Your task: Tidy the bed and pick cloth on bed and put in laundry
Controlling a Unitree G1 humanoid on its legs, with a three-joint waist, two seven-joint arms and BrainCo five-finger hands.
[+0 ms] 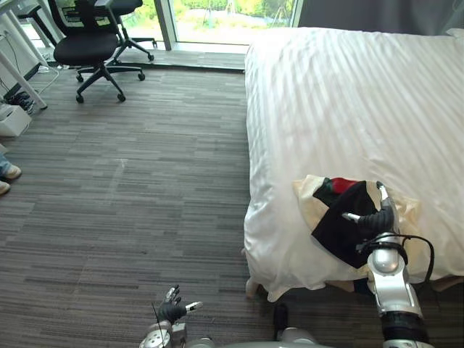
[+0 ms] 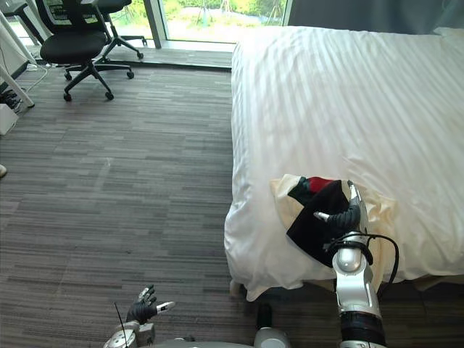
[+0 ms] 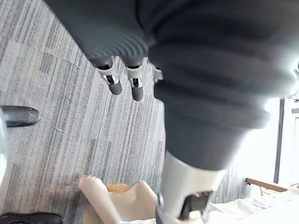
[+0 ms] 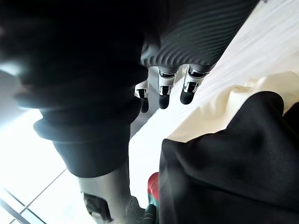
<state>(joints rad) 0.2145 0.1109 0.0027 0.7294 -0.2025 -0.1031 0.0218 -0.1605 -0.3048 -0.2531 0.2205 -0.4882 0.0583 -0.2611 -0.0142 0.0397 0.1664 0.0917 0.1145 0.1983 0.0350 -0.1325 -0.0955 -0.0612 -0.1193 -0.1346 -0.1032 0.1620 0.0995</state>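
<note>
Lying on the white striped bed cover (image 1: 348, 101), close to the near left corner of the bed, is a crumpled heap of cloth: a black garment (image 1: 335, 228) on top of a cream fabric piece (image 1: 307, 197), with a small red patch (image 1: 343, 184) at the far side. The heap is longer across the bed than along it. The black garment runs diagonally from the red patch toward the bed's foot edge.

The right hand (image 1: 377, 217) is over the right part of the black garment. Its fingers (image 4: 163, 88) are nearly straight and hold nothing, and the thumb sticks out toward the left. Contact with the cloth cannot be confirmed. The right wrist view shows the dark tips above the cream fabric edge, with the black folds beside them.

The left hand (image 1: 172, 310) hangs low over the grey striped carpet floor (image 1: 145, 181), well apart from the bed. Its fingers (image 3: 114, 86) are relaxed and empty.

A black wheeled office chair (image 1: 87, 47) stands far left by the window (image 1: 232, 14). The left eye view takes in a person's shoes (image 1: 6, 175) at the floor's left edge.
</note>
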